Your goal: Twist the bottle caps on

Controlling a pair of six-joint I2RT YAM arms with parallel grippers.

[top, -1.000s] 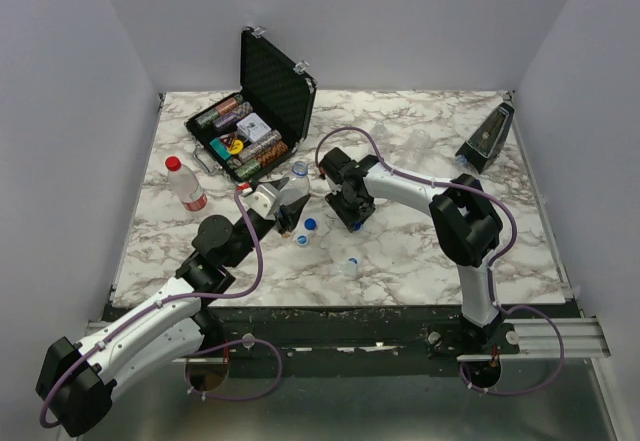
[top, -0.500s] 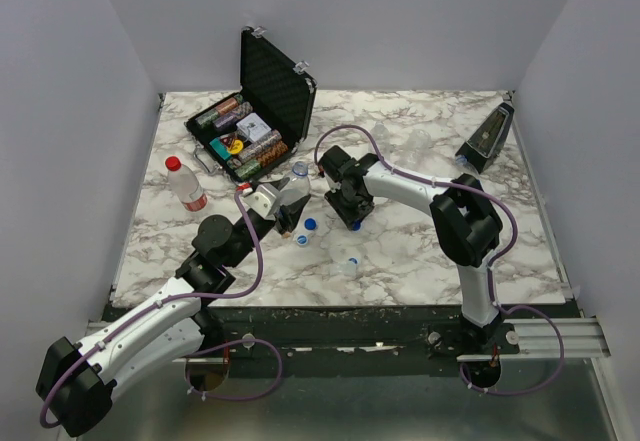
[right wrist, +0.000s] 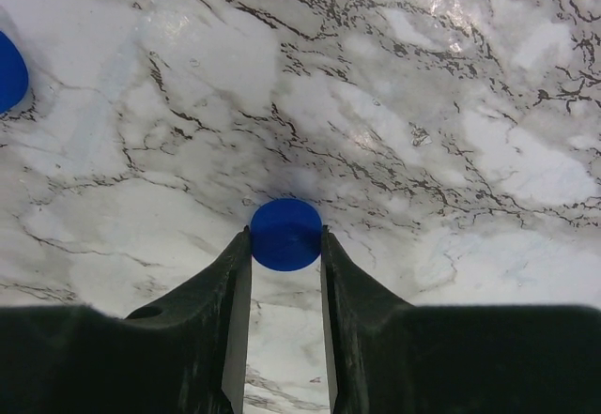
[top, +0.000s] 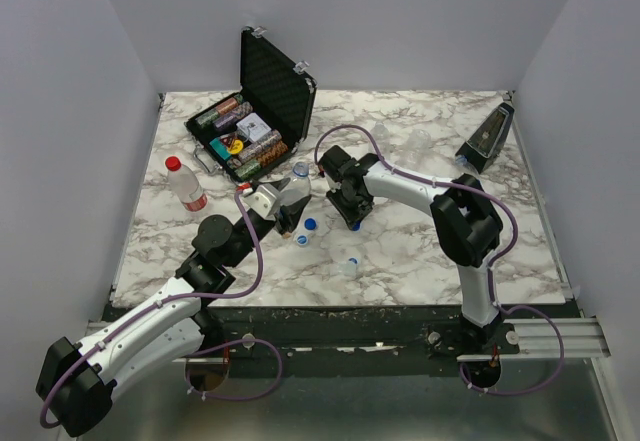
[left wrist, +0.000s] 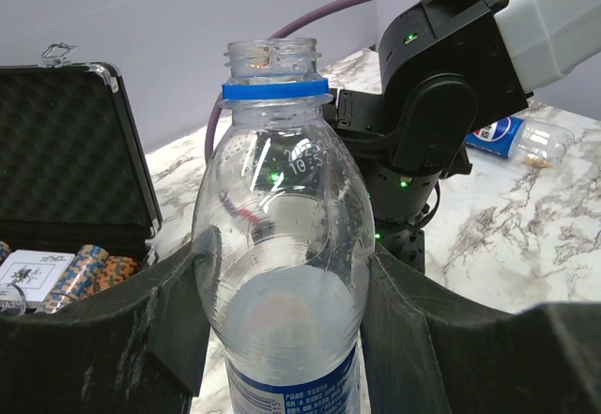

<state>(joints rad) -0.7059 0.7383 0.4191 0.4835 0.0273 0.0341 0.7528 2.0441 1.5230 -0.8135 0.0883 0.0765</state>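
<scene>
**Q:** Surface?
**A:** Marble table (top: 420, 251), grey walls. Just in front of the open case (top: 262, 111), my left gripper (top: 287, 204) clamps the uncapped bottle (left wrist: 282, 245). Beside it, my downturned right gripper (right wrist: 285, 237) pinches a blue cap (right wrist: 285, 229).

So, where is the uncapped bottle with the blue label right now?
The bottle is in the left gripper, left of centre in the top view, near the open case; the right gripper, shut on a blue cap, is to its right.
</scene>
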